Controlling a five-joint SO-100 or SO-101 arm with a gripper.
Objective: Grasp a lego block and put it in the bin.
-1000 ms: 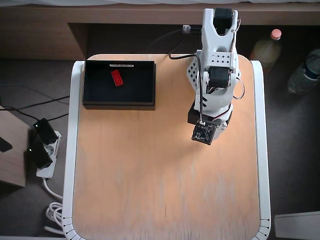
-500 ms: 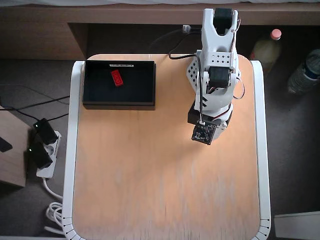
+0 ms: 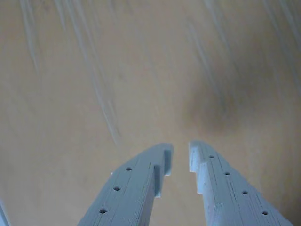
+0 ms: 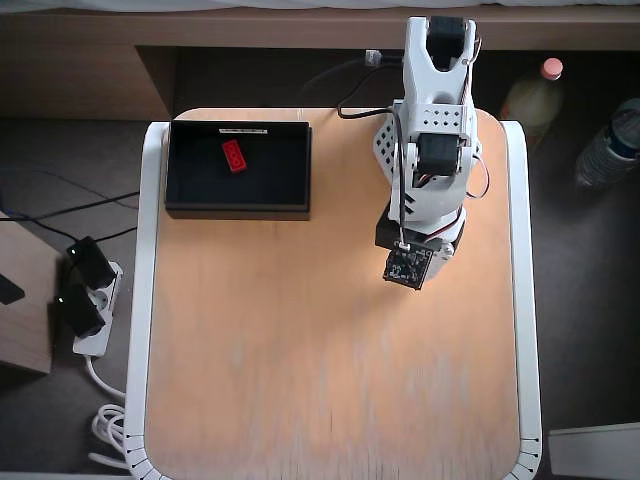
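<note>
Overhead view hides the end effector [image 3: 181, 162] under the arm; wrist view shows it nearly closed, empty.

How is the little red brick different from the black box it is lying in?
The small bright red plastic lego brick is tiny, while the shallow rectangular black bin is far larger and holds it. The brick is bright and studded; the bin is dark and plain, with a thin white label strip on its top rim in the overhead view. The brick lies tilted; the bin sits square to the table edge. Both are rectangular.
</note>
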